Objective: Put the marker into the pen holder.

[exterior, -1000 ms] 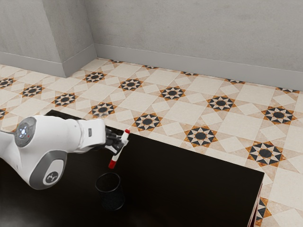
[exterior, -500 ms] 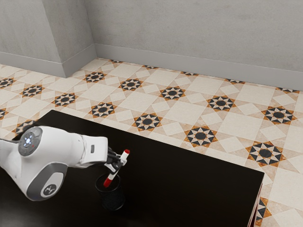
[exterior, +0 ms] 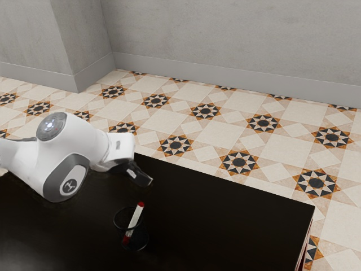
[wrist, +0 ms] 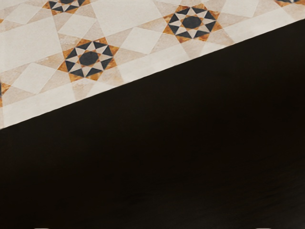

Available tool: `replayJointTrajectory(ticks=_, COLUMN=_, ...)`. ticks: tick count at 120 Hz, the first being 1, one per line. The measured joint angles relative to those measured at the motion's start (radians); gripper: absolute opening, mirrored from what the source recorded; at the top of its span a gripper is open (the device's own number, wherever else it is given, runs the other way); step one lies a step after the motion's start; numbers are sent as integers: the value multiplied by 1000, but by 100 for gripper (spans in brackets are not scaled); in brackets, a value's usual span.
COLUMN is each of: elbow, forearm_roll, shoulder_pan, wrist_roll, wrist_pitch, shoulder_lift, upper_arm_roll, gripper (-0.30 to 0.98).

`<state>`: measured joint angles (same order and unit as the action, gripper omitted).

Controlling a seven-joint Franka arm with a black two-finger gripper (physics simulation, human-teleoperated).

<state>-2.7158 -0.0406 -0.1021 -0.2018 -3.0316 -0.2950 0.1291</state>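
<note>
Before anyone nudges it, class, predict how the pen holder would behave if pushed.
The pen holder has thin-looking, see-through walls, so it is probably light. It looks taller than wide, so a high push might tip it. The leaning marker could shift inside.

With twelve o'clock at the exterior view's top, a hand could pass over the black tabletop [exterior: 225,220] from the black pen holder [exterior: 140,239] toward three o'clock; the red-ended white marker [exterior: 136,215], leaning inside, juts above the rim toward one o'clock, an obstacle there, as is the black two-finger gripper [exterior: 148,182] beyond; the Franka arm [exterior: 93,148] blocks eleven o'clock
</note>
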Motion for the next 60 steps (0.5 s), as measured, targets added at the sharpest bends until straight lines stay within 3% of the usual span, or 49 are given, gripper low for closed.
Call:
replayJointTrajectory(ticks=12, elbow=345, forearm_roll=4, shoulder_pan=-2, wrist_roll=0, wrist_pitch=337, shoulder_lift=87, upper_arm_roll=-64, gripper=60)
replayJointTrajectory(ticks=22, elbow=714, forearm_roll=15, shoulder_pan=3, wrist_roll=2, wrist_pitch=639, shoulder_lift=245, upper_arm_roll=-141, gripper=63)
replayJointTrajectory(ticks=35, elbow=1034, forearm_roll=40, shoulder_pan=16, wrist_roll=14, wrist_pitch=945, shoulder_lift=357, upper_arm_roll=-204, gripper=65)
replayJointTrajectory(ticks=45, elbow=1138, forearm_roll=41, shoulder_pan=-19, wrist_roll=24, wrist_pitch=1107, shoulder_lift=399, upper_arm_roll=-284, gripper=66)
replayJointTrajectory(ticks=60, elbow=1176, forearm_roll=38, shoulder_pan=-39, wrist_roll=38, wrist_pitch=1255, shoulder_lift=399, upper_arm_roll=-279, gripper=67)
